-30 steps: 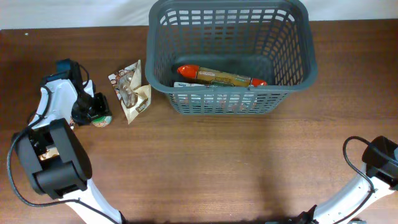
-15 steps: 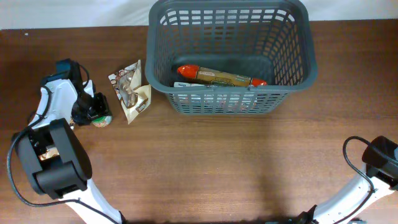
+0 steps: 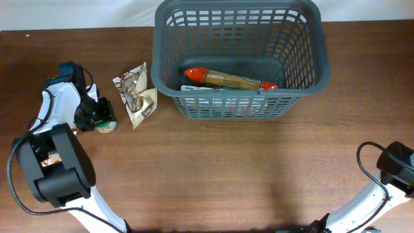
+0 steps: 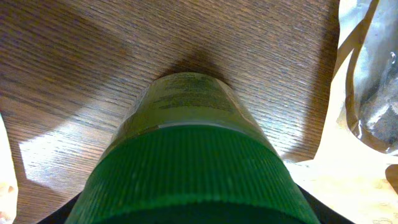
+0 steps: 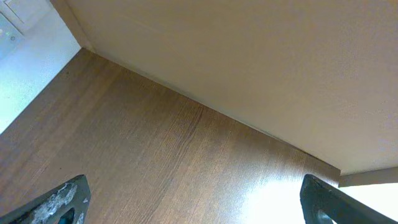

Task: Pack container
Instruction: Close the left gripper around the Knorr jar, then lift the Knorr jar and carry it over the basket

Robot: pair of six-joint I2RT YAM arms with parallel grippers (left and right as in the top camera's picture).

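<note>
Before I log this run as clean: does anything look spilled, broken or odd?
Nothing stands out: the basket stands level with a long packet inside, the pouch lies flat beside it, and the jar looks intact.

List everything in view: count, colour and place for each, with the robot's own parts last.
basket: 1, dark grey, slotted sides, far middle of the table
sausage-shaped pack: 1, red ends with a brown label, lying inside the basket near its front wall
pale packet: 1, whitish, in the basket under the pack's left end, mostly hidden
pouch: 1, beige with brown print, flat on the table just left of the basket
jar: 1, pale green body with a dark green ribbed cap, left of the pouch, at the left gripper
table: 1, brown wood
left gripper: 1, black, holding the jar
right gripper: 1, dark fingers spread wide, holding nothing
</note>
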